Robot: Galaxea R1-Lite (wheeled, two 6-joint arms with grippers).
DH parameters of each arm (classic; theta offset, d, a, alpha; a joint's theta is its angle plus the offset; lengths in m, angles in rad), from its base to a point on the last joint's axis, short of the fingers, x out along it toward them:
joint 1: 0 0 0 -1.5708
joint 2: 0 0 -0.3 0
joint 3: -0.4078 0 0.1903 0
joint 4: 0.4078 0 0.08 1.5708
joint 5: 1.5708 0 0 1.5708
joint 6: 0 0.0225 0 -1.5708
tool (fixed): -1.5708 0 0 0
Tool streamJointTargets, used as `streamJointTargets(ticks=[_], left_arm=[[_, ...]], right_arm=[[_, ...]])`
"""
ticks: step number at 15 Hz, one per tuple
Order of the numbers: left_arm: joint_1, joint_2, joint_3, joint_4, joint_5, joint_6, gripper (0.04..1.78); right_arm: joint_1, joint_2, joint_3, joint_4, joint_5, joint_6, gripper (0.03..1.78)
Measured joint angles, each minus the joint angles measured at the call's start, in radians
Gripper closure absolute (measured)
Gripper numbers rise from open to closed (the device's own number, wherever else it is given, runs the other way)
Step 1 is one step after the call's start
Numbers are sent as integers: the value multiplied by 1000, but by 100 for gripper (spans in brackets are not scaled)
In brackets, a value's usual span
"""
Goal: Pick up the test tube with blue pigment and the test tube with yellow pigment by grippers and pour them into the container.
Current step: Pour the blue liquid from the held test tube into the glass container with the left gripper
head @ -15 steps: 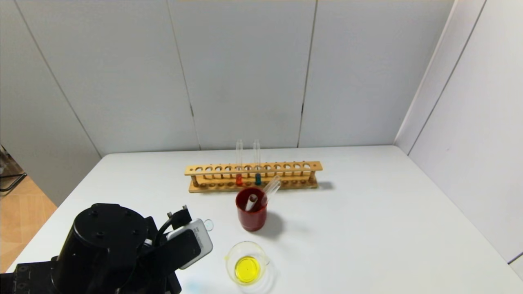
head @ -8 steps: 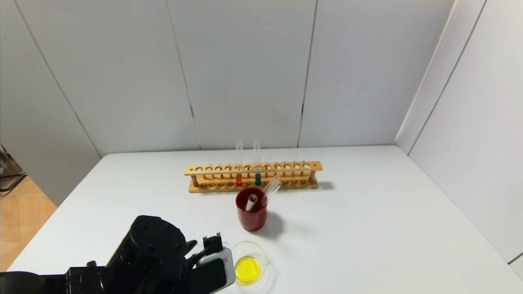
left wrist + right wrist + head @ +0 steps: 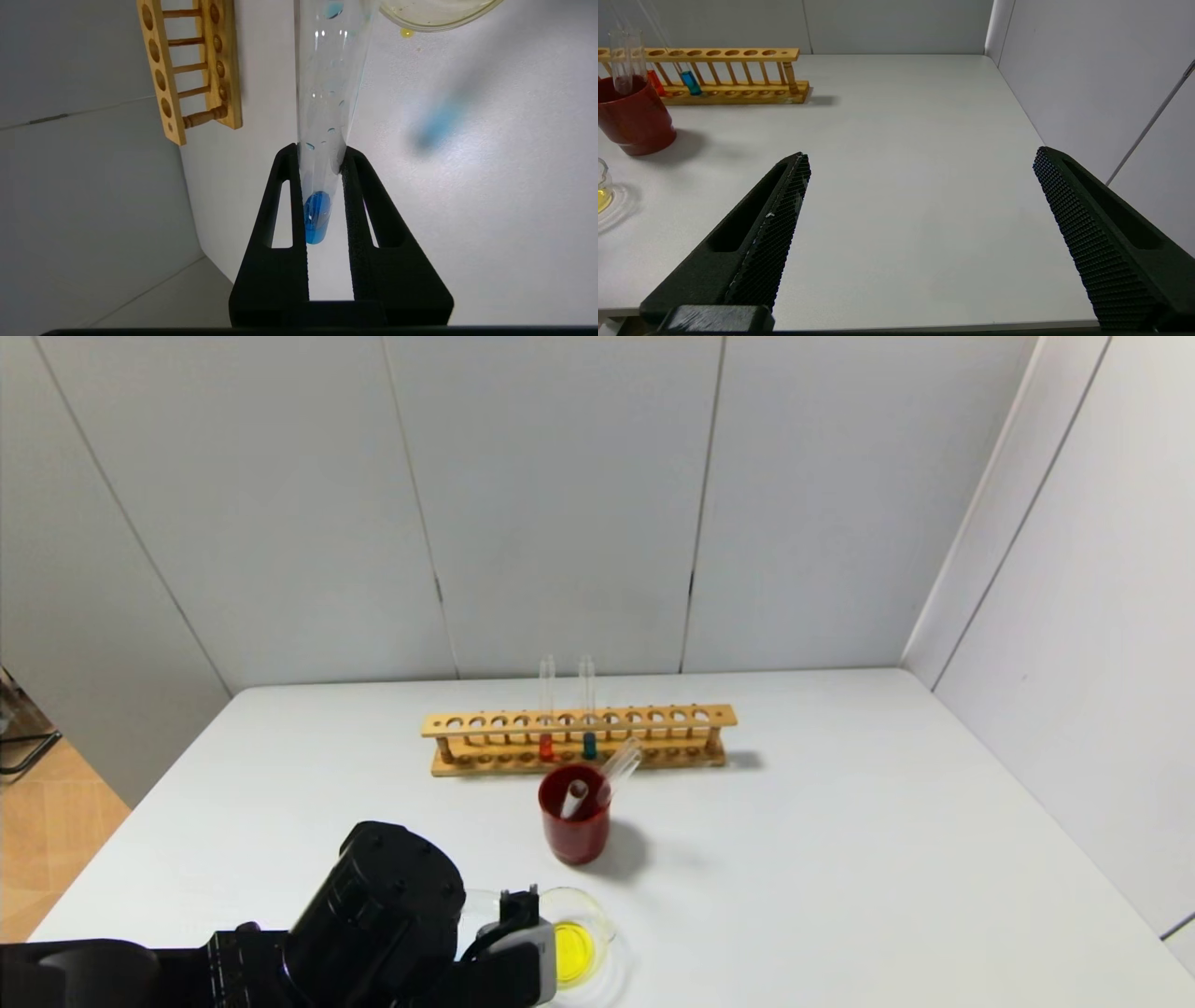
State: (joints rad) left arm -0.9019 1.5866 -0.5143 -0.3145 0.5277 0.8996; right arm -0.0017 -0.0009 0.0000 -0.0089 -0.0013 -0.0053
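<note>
My left gripper (image 3: 320, 151) is shut on the test tube with blue pigment (image 3: 324, 88). The blue liquid sits at the tube's round end between the fingers. The tube's open end points toward the container (image 3: 434, 18) and runs out of view beside its rim. In the head view the left gripper (image 3: 512, 954) is at the front, just left of the container (image 3: 602, 919), a low glass beaker holding yellow liquid. A second blue-teal tube (image 3: 588, 743) stands in the rack. No tube with yellow liquid shows. My right gripper (image 3: 920, 156) is open and empty over bare table on the right.
A wooden rack (image 3: 579, 739) stands at the back with a red-orange tube (image 3: 546, 745). A dark red cup (image 3: 574, 826) in front of it holds two empty-looking tubes. A yellow drop (image 3: 407, 32) lies by the beaker. Grey walls close the back and right.
My left arm has moved right and slightly down with the tube, from the table's left front up to the beaker's left side, now covering part of its rim.
</note>
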Motion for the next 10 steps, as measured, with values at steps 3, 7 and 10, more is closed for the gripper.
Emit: streamJointTargets(ticks=[3, 7, 10], left_arm=[[0, 20, -16, 0, 21, 36, 152], [6, 37, -38, 1, 36, 93, 152], [27, 40, -38, 9, 36, 158, 152]], right_arm=[[0, 0, 0, 0, 0, 0, 7], [0, 0, 0, 0, 0, 0, 7], [0, 0, 0, 0, 0, 0, 7]])
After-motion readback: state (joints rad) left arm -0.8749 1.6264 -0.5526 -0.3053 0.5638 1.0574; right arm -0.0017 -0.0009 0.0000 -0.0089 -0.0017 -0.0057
